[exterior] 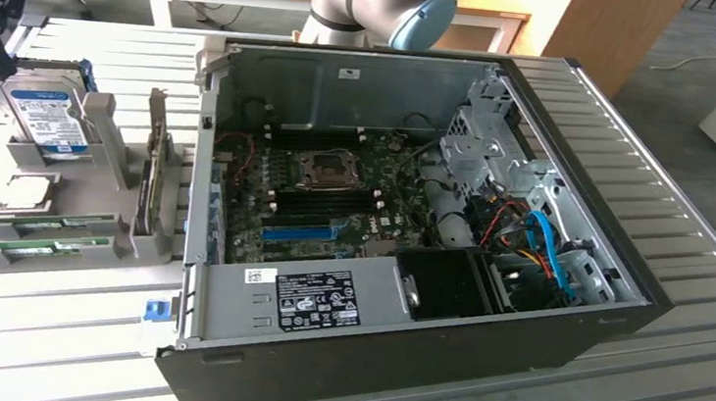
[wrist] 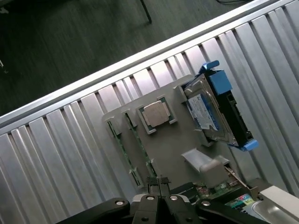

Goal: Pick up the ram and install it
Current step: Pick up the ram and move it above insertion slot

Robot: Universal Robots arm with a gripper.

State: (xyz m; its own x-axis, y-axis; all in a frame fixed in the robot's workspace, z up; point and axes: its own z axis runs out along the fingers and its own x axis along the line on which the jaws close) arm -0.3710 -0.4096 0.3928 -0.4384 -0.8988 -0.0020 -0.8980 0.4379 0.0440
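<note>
claw (wrist: 159, 183) pressed together and empty, above the grey tray (wrist: 187, 140), ram (wrist: 139, 151) lying in its slot below, untouched

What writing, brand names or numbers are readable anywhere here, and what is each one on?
Nothing is clear enough to quote.
Blue-and-white label on the hard drive: printed lines, too small to read.
Black sticker on the computer case: white print and symbols, too small to read.
White barcode sticker beside it: too small to read.
Pale stickers on the green sticks: too small to read.
</note>
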